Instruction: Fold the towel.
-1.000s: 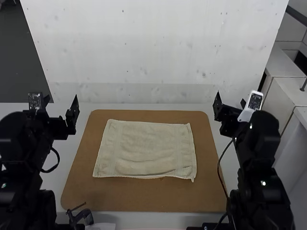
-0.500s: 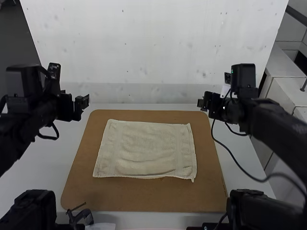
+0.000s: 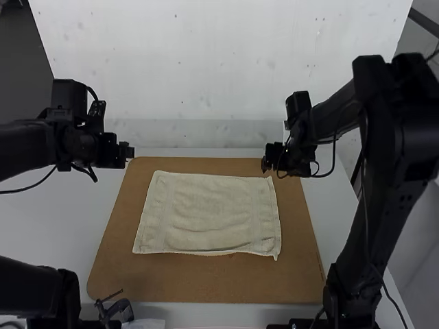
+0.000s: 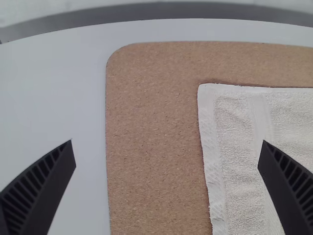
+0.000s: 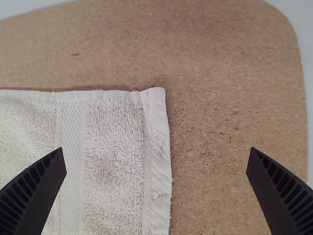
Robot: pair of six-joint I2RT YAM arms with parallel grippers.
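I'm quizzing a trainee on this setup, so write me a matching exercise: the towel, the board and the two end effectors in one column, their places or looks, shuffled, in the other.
Column one
1. towel
2. board
3. left end effector
4. right end effector

Column two
A. open, near the towel's far right corner in the high view
B. brown, lying under the towel
C. open, near the board's far left corner in the high view
D. pale, spread out and unfolded

Right pairs: 1-D, 2-B, 3-C, 4-A
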